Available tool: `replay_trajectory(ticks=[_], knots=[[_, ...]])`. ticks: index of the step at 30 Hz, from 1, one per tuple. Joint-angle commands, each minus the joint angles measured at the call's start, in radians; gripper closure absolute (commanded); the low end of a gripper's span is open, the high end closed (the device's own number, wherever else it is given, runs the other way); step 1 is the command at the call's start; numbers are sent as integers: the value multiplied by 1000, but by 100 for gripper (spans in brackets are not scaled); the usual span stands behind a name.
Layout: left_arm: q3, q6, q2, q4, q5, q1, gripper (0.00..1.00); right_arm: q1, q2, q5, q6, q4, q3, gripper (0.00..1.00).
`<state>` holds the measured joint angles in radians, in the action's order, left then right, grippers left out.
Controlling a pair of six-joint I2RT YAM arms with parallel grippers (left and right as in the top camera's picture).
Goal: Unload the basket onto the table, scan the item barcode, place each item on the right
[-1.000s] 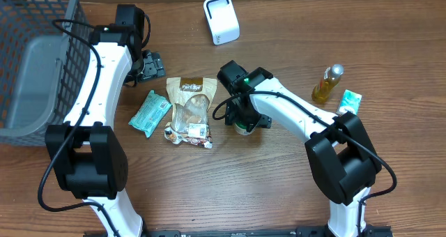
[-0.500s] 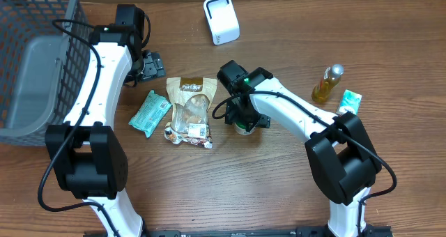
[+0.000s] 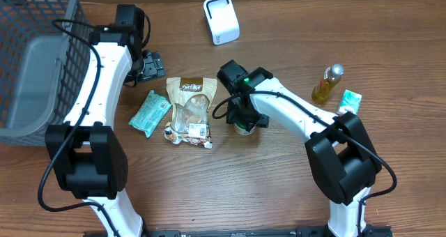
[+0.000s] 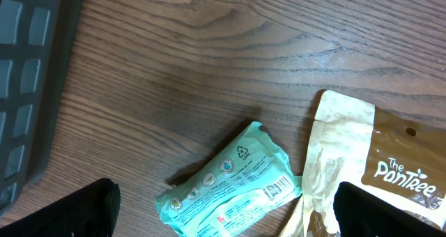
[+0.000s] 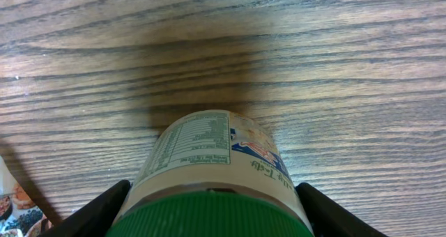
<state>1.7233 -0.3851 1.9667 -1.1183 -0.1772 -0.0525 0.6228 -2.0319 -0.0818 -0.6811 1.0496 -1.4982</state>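
Since a barcode has to face a reader, we take the small white-labelled plastic jar with a green screw cap [image 5: 202, 150] as the item. It stands upright near the middle of the wooden tabletop [image 3: 279, 188], well apart from the white rounded scanner box [image 3: 221, 19] at the far edge.

The right gripper [image 3: 242, 118] sits straight over it, 1 dark finger [image 5: 87, 226] on each side of the cap, jaws approx as wide as the cap itself. Whether they already pinch it we cannot tell. The jar base looks planted on the wood, so no lift yet. Taking it by the cap makes sense, we think: it leaves the label w/ its printed panel free to turn toward the scanner.

The left gripper [image 3: 148, 65] is fully spread and holds nothing. It hangs toward the far-left part of the tabletop, near the grey mesh basket [image 3: 28, 28], i.e. out of the way. Its camera looks down on the teal crinkled snack packet [image 4: 230, 188] and the tan paper pouch [image 4: 362, 160], lying just beside each other; neither is being handled.

Next, we'd judge: firm pinch, lift, carry toward the far edge, label outward.
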Motion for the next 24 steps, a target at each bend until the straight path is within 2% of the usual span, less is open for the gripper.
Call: replay_trajectory(ticks=[1,7,18,24], knots=[[19,15,8,0,-13,-1,0,5,-6,-7,-8,-2,6,30],[19,15,8,0,-13,-1,0,5,-13,-7,-8,-2,6,30],[19,15,8,0,-13,-1,0,-11,-12,3,-7,33,-2,44],[19,15,8,0,-13,-1,0,-68,-12,134,1,110,-62,51]])
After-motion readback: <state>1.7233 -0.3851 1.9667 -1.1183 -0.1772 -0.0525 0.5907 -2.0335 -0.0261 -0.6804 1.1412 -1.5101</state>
